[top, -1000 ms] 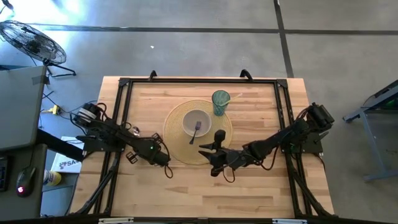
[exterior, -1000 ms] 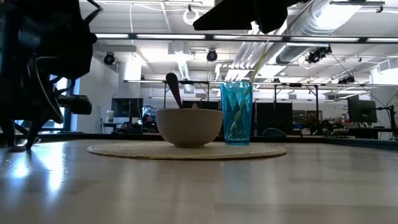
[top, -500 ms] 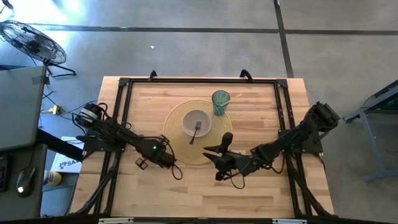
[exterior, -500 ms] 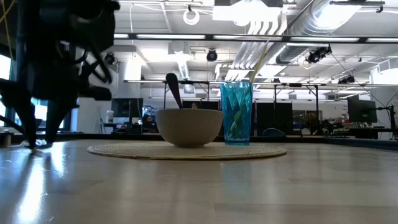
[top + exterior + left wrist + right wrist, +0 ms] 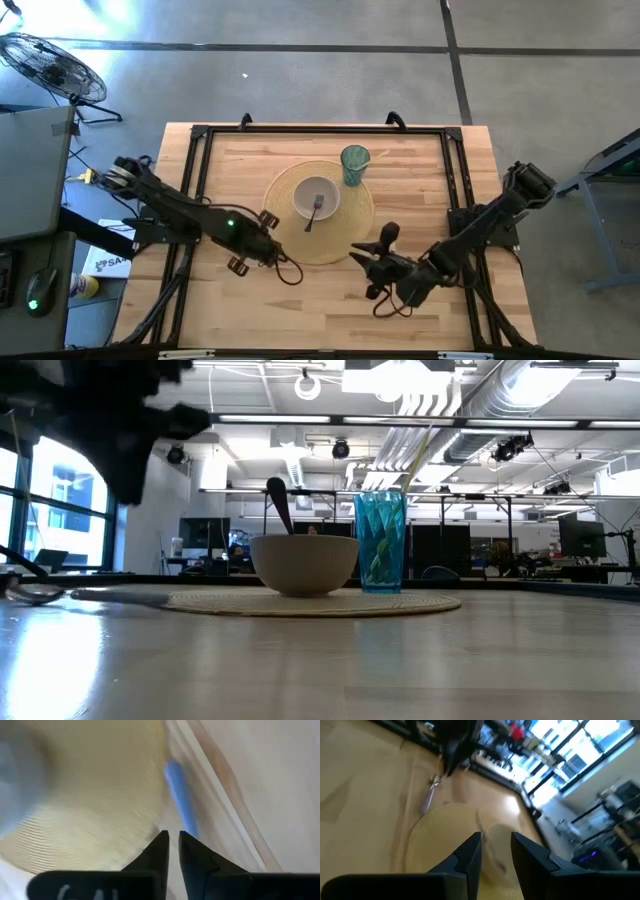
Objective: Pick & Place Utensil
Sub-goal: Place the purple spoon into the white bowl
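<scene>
A purple-handled utensil (image 5: 427,802) lies flat on the wood beside the round woven placemat (image 5: 288,238); its handle (image 5: 177,795) shows just beyond my left gripper (image 5: 172,836). That gripper is shut and hangs above the utensil, off the table. In the high view the left arm (image 5: 200,215) hides the utensil. A second utensil (image 5: 316,208) stands in the white bowl (image 5: 317,195), its handle (image 5: 278,500) leaning on the rim. My right gripper (image 5: 495,837), slightly open and holding nothing, sits near the mat's near-right edge (image 5: 380,262).
A blue-green cup (image 5: 354,163) with a straw stands on the mat's far-right part, beside the bowl (image 5: 303,565). A black frame (image 5: 200,140) runs along the table's left, far and right edges. Bare wood lies along the near side (image 5: 320,310).
My right gripper has drawn back from the bowl toward the table's near-right, leaving the low view. My left gripper has moved right toward the placemat's left edge, and the arm has stretched out behind it.
</scene>
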Robot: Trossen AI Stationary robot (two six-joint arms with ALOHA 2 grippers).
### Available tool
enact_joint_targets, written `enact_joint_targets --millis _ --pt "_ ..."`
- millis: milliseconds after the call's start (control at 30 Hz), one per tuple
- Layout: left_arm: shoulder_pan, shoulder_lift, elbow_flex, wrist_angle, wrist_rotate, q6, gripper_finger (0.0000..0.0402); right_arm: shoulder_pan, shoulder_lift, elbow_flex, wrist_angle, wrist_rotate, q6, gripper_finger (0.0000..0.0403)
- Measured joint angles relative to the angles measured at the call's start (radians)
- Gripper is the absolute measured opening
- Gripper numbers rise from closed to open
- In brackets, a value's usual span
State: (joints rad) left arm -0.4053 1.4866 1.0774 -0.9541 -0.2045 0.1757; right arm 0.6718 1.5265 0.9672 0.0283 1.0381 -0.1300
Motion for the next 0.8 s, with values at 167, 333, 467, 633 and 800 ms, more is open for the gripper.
enact_joint_targets --millis 167,333,467,633,800 --pt "0.027 -0.077 0.005 0.050 -0.030 -0.005 0.0005 0.019 0.001 0.000 -0.139 -0.028 0.203 0.0099" --pt "0.047 -0.082 0.000 0.039 -0.010 -0.115 0.0014 0.009 0.001 0.000 -0.141 -0.063 0.228 0.0099" --pt "0.045 -0.067 -0.040 0.028 0.044 -0.209 0.0050 0.005 0.001 0.000 -0.138 -0.071 0.232 0.0099" --pt "0.045 -0.068 -0.180 0.103 0.132 -0.237 0.0103 0.002 0.001 0.000 -0.140 -0.083 0.253 0.0099" --pt "0.046 -0.068 -0.254 0.296 0.134 -0.237 0.0143 0.002 0.001 0.000 -0.143 -0.077 0.255 0.0099"
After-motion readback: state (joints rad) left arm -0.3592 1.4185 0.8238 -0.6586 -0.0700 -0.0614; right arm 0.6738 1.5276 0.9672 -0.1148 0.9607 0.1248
